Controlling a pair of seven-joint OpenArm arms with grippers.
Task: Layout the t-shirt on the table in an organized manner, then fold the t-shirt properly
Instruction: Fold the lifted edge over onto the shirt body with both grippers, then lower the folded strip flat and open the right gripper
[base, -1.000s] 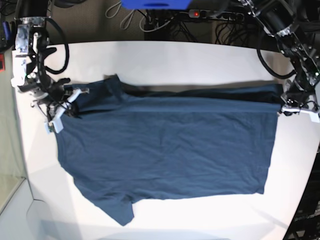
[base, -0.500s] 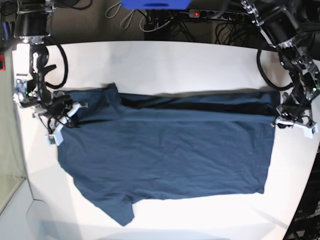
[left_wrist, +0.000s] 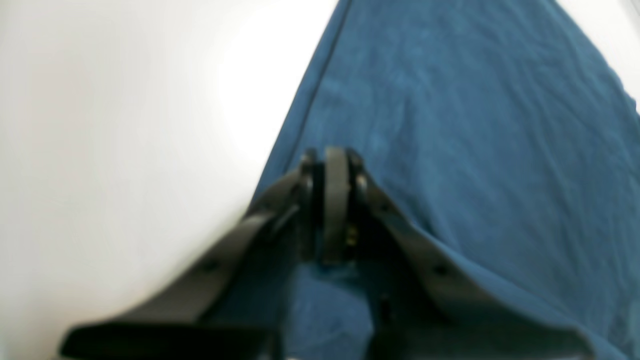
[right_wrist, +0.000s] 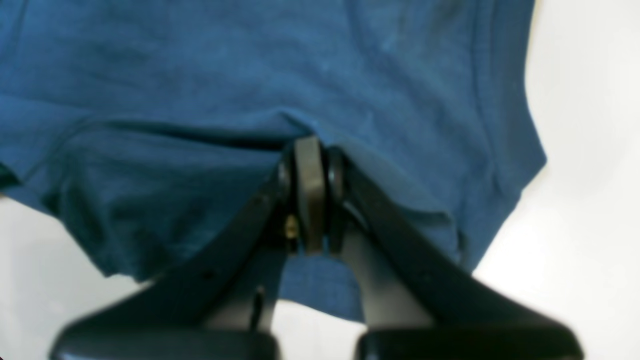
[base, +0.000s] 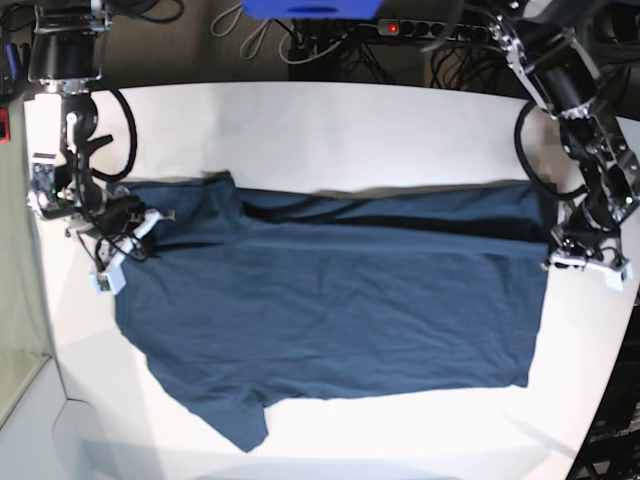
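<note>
Spread sideways across the white bench (base: 330, 120), the navy t-shirt (base: 330, 300), mostly flat, with one long fold lifted along the far edge. Left hand (base: 585, 268) clamped on the cloth at the hem-side corner, at the base view's right; in the left wrist view, the pinched tips closed tight with blue fabric draping off them. Right hand (base: 122, 255) likewise closed on the t-shirt, at the sleeve and shoulder end on the base view's left, a sleeve edge bunched around the tips in the right wrist view. Judged as laying out the shirt in progress: far edge held between both hands and lowered nearly in place. For a clean result: both hands level and moving at one pace, cloth taut between them but not stretched, so the dark sagging band in the middle does not drag or wrinkle. Best laid down with the lifted edge parallel to the near edge, the near sleeve (base: 240, 420) left undisturbed. Risk: uneven pull skewing the lifted edge, or the thin pinch slipping at the hem corner. Release only once the held edge rests flat.
</note>
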